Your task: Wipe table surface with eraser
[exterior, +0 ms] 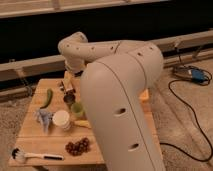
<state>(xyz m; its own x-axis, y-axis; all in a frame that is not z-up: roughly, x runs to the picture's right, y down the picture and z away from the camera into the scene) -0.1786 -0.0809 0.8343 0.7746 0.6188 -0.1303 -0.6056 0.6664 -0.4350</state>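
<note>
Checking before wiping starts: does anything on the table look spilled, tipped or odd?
Nothing looks spilled or damaged. Loose grapes lie bare on the table surface, and the gripper hangs over its far side.

I can read no text, label, brand or number: none on the table surface (pixel 35 141), none on the gripper (pixel 70 88) above its far side.

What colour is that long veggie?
The veggie is green, camera view. The tool hangs above the table, far part.
</note>
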